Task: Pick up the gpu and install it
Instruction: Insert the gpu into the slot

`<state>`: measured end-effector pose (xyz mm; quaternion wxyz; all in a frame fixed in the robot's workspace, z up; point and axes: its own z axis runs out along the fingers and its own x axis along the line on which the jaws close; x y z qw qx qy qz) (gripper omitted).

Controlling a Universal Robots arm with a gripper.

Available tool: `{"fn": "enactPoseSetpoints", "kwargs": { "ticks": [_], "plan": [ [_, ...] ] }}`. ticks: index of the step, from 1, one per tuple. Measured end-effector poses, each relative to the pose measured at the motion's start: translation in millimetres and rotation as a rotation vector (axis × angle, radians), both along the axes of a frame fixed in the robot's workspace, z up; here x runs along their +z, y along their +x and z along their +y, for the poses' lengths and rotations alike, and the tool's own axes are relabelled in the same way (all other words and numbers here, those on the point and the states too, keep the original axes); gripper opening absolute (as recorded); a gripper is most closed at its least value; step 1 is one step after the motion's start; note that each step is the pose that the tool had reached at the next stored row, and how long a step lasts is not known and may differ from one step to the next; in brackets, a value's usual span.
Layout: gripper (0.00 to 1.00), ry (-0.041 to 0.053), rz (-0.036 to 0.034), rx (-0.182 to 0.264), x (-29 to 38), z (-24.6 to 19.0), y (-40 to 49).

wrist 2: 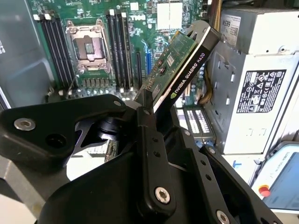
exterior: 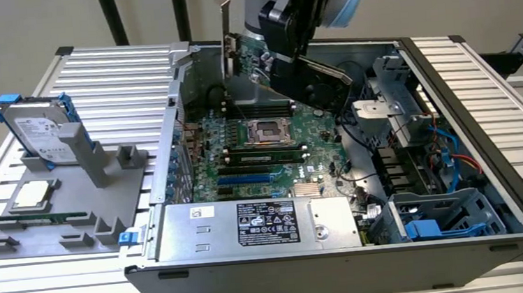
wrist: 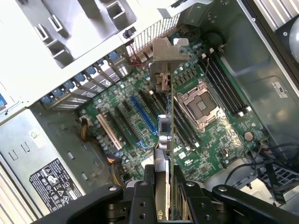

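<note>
The gpu point(exterior: 252, 55), a green card with a black cooler and a silver bracket, hangs on edge above the open computer case. My gripper point(exterior: 285, 62) is shut on it from above, over the back half of the motherboard point(exterior: 275, 142). In the second wrist view the gpu point(wrist 2: 180, 60) sticks out from between the black fingers point(wrist 2: 148, 126), tilted over the board. In the first wrist view the gpu point(wrist: 168, 116) shows edge-on in the gripper point(wrist: 164, 173), its bracket point(wrist: 166, 51) toward the case's slotted rear wall. It is above the expansion slots point(wrist: 141, 115), apart from them.
The case holds a power supply point(exterior: 258, 225), an empty processor socket point(exterior: 267, 130), memory slots, cables and a drive cage point(exterior: 435, 220). At the exterior view's left, a grey fixture point(exterior: 70, 203) carries a hard drive with blue rails point(exterior: 41, 129), a processor point(exterior: 32, 196) and a memory stick point(exterior: 43, 219).
</note>
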<state>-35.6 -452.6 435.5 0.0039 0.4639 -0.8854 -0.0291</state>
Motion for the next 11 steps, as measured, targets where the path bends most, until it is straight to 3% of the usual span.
{"fn": "enactPoseSetpoints", "kwargs": {
  "ticks": [11],
  "plan": [
    [0.00, 0.0001, -0.0001, 0.038, 0.5, 0.0, 0.0]
  ]
}}
